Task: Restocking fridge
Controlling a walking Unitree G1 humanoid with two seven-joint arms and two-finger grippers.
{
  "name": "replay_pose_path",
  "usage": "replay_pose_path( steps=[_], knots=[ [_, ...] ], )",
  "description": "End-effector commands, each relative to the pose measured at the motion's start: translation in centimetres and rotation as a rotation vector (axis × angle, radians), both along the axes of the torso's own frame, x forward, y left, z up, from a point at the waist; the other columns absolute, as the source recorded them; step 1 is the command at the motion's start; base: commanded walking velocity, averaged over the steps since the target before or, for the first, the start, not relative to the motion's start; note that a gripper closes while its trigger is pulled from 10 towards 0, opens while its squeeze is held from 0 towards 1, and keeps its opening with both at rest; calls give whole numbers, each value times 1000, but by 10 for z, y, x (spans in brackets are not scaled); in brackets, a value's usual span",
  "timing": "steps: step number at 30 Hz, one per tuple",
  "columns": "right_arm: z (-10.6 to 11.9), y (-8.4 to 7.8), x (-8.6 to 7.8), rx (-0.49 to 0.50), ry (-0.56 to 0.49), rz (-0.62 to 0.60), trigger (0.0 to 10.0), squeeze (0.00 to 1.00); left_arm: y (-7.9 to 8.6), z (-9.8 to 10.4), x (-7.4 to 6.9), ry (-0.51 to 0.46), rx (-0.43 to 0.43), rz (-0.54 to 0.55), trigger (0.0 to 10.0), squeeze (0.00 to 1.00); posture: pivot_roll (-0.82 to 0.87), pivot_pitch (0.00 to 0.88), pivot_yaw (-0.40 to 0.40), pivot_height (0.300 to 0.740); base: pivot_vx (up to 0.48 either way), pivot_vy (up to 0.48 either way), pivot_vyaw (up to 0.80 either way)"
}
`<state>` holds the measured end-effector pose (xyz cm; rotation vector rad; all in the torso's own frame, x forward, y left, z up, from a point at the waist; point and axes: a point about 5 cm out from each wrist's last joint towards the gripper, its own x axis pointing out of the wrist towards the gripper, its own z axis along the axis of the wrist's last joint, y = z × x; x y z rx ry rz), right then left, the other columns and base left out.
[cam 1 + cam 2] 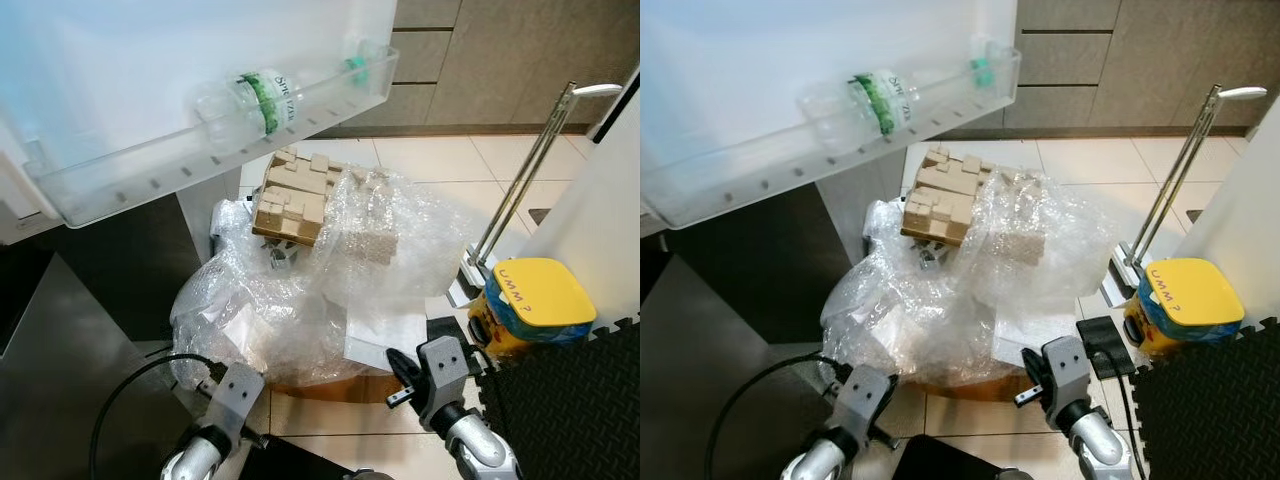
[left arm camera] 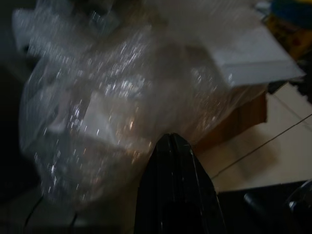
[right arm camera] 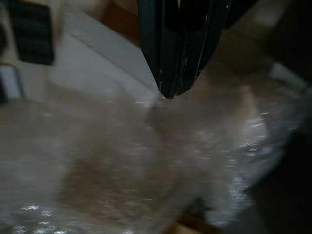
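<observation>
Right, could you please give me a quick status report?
Both claws, left and right, shut, empty. Bottle lying in door shelf. Bubble wrap heaped ahead.

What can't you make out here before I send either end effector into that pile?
- What lies under the bubble wrap: eye views, glare and folds hide it.
- The stand's shape: the wrap covers all but its brown edge.
- Bottle contents: lying in the door shelf, seen through frosted plastic.
- Yellow tub's side label: too small.
- Left wrist view: dark and blurred past the left end effector.
- Right wrist view: blurred past the right end effector.
</observation>
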<state>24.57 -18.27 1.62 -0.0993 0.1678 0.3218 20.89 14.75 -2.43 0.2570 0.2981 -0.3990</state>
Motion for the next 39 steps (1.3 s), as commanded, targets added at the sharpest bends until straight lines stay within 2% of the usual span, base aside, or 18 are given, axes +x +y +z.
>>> replay_pose_path(
  steps=[1, 5, 8, 9, 11, 18, 21, 23, 24, 27, 29, 30, 32, 33, 36, 37, 38, 39],
  knots=[
    [-9, -8, -4, -24, 39, -45, 10000, 0, 12, -11, -8, 66, 28, 54, 10000, 0, -127, 106, -3, 740, 0, 0, 0],
    [-20, -16, -5, -44, 100, -96, 10000, 0, 26, -23, -17, 135, 59, 164, 10000, 0, -128, 106, -6, 740, 0, 0, 0],
    [-39, -20, -11, -8, 240, -166, 10000, 0, 58, -34, -29, 203, 85, 448, 10000, 0, -118, 99, -14, 740, 0, 0, 0],
    [-39, -20, -11, -8, 240, -166, 10000, 0, 58, -34, -29, 203, 85, 448, 10000, 0, -118, 99, -14, 740, 0, 0, 0],
    [-51, -16, -19, 9, 328, -168, 10000, 0, 73, -39, -38, 251, 66, 592, 10000, 0, -104, 94, -25, 740, 0, 0, 0],
    [-70, -6, -35, -37, 445, -120, 10000, 0, 76, -47, -50, 307, 58, 624, 10000, 0, -82, 95, -36, 740, 0, 0, 0],
    [-68, -3, -32, -20, 414, -120, 10000, 0, 70, -44, -47, 282, -98, 646, 10000, 0, -69, 97, -40, 740, 0, 0, 0],
    [-59, -3, -22, 31, 353, -149, 10000, 0, 63, -42, -43, 262, -179, 599, 10000, 0, -70, 97, -35, 740, 0, 0, 0],
    [-59, -3, -22, 31, 353, -149, 10000, 0, 63, -42, -43, 262, -179, 599, 10000, 0, -70, 97, -35, 740, 0, 0, 0],
    [-36, -13, 4, 136, 213, -246, 10000, 0, 43, -34, -35, 215, -238, 411, 10000, 0, -77, 97, -26, 740, 0, 0, 0],
    [-17, -16, 22, 152, 122, -237, 10000, 0, 33, -27, -29, 163, -214, 273, 10000, 0, -81, 97, -20, 740, 0, 0, 0],
    [-17, -16, 22, 152, 122, -237, 10000, 0, 33, -27, -29, 163, -214, 273, 10000, 0, -81, 97, -20, 740, 0, 0, 0],
    [10, -17, 45, 165, -4, -200, 10000, 0, 25, -18, -22, 102, -182, 126, 10000, 0, -81, 97, -21, 740, 0, 0, 0],
    [10, -17, 45, 165, -4, -200, 10000, 0, 25, -18, -22, 102, -182, 126, 10000, 0, -81, 97, -21, 740, 0, 0, 0],
    [43, -17, 68, 209, -143, -153, 10000, 0, 22, -7, -16, 40, -186, -4, 10000, 0, -80, 97, -22, 740, 0, 0, 0],
    [43, -17, 68, 209, -143, -153, 10000, 0, 22, -7, -16, 40, -186, -4, 10000, 0, -80, 97, -22, 740, 0, 0, 0],
    [73, -13, 84, 273, -259, -108, 10000, 0, 25, 5, -10, -12, -205, -68, 10000, 0, -81, 97, -21, 740, 0, 0, 0],
    [73, -13, 84, 273, -259, -108, 10000, 0, 25, 5, -10, -12, -205, -68, 10000, 0, -81, 97, -21, 740, 0, 0, 0]
  ],
)
